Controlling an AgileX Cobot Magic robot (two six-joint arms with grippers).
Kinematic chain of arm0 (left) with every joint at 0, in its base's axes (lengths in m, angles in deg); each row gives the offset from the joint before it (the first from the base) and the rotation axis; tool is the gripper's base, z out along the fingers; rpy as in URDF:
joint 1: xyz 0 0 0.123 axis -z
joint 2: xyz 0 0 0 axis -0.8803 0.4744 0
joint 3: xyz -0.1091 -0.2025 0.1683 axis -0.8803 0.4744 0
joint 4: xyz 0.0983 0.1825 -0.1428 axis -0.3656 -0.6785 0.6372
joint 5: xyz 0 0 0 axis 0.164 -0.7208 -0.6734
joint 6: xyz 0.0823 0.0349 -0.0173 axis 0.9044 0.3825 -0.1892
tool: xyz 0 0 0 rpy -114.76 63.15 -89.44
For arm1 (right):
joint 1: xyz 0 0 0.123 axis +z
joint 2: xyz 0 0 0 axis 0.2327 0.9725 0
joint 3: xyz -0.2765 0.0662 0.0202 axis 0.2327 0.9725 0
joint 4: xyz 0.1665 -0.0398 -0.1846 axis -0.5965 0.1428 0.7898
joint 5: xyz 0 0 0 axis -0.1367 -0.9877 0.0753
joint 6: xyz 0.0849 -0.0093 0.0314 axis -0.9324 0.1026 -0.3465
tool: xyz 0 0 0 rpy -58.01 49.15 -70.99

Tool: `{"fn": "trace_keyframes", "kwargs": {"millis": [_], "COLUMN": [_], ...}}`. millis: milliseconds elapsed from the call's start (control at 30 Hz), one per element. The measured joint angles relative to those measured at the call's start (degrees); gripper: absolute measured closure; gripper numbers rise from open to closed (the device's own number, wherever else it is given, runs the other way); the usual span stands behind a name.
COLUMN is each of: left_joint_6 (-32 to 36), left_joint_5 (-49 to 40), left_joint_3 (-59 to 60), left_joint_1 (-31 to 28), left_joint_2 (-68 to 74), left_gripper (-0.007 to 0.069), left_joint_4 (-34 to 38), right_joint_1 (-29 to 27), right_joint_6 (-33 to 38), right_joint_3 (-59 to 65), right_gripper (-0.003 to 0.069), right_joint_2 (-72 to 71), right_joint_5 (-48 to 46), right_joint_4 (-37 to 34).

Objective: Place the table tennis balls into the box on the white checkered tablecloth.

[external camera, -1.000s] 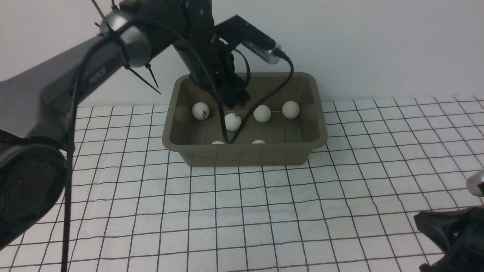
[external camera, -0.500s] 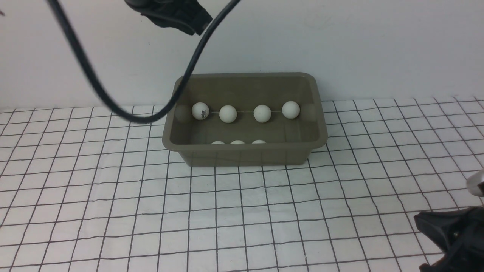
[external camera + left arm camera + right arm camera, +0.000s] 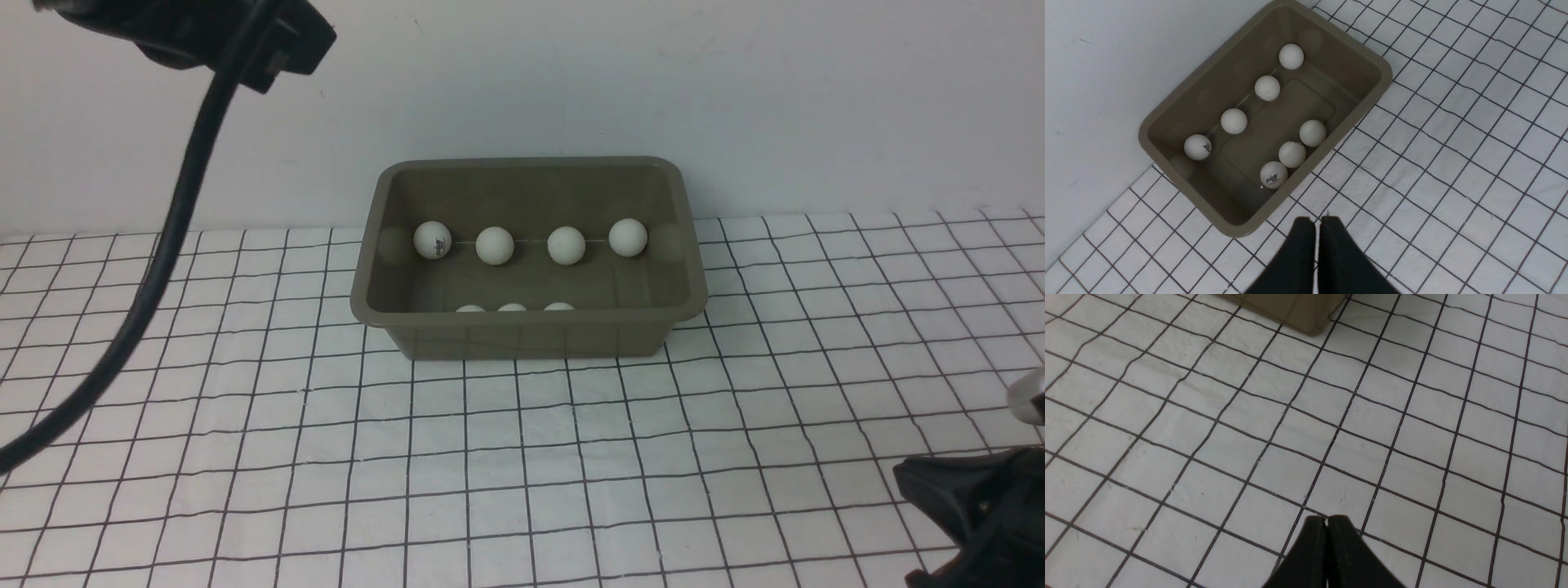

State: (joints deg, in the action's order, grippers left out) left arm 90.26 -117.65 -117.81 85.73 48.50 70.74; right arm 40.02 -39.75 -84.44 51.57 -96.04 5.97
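Balls [image 3: 1267, 87] all seven sitting in box [image 3: 1331, 34], at 12 o'clock on tablecloth [image 3: 522, 457]; none showing outside. Left fingers [image 3: 1318, 222] and right fingers [image 3: 1327, 522] now closed, empty. Task looking done.

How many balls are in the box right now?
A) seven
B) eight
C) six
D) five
A: the left wrist view shows seven balls inside the box, four in a row along the wall-side edge and three along the opposite side; none lies on the cloth in any view.
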Motion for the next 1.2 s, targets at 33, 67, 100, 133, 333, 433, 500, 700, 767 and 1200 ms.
{"fn": "trace_keyframes", "kwargs": {"millis": [33, 67, 100, 133, 333, 433, 500, 700, 767, 1200], "left_joint_6": [0.0, 0.0, 0.0, 0.0, -0.1, -0.2, -0.2, -1.1, -2.3, -16.6], "left_joint_5": [0.0, 0.0, 0.0, 0.0, 0.2, 6.1, 14.3, 34.9, 40.1, 56.0], "left_joint_3": [0.0, 0.1, 0.1, 0.2, 3.0, 8.8, 15.9, 39.4, 49.3, 93.5], "left_joint_1": [0.0, 0.0, 0.0, 0.0, 0.0, 0.0, 0.0, -7.6, -12.8, -30.1], "left_joint_2": [0.0, 0.0, 0.0, 0.1, -2.4, -8.5, -15.1, -33.0, -38.4, -63.3], "left_gripper": [0.0629, 0.0629, 0.0629, 0.0629, 0.0629, 0.0629, 0.0629, 0.0629, 0.0629, 0.0629], "left_joint_4": [-0.1, -0.2, -0.2, -0.2, -0.7, -1.4, -2.2, -3.5, -3.7, -4.0], "right_joint_1": [0.0, 0.0, 0.0, 0.0, 0.0, 0.0, 0.0, 0.0, 0.0, 0.0], "right_joint_6": [0.0, 0.0, 0.0, 0.0, 0.0, 0.0, 0.0, 0.0, 0.0, 0.0], "right_joint_3": [0.0, 0.0, 0.0, 0.0, 0.0, 0.0, 0.0, 0.0, 0.0, 0.0], "right_gripper": [0.0676, 0.0676, 0.0676, 0.0676, 0.0676, 0.0676, 0.0676, 0.0676, 0.0676, 0.0676], "right_joint_2": [0.0, 0.0, 0.0, 0.0, 0.0, 0.0, 0.0, 0.0, 0.0, 0.0], "right_joint_5": [0.0, 0.0, 0.0, 0.0, 0.0, 0.0, 0.0, 0.0, 0.0, 0.0], "right_joint_4": [0.0, 0.0, 0.0, 0.0, 0.0, 0.0, 0.0, 0.0, 0.0, 0.0]}}
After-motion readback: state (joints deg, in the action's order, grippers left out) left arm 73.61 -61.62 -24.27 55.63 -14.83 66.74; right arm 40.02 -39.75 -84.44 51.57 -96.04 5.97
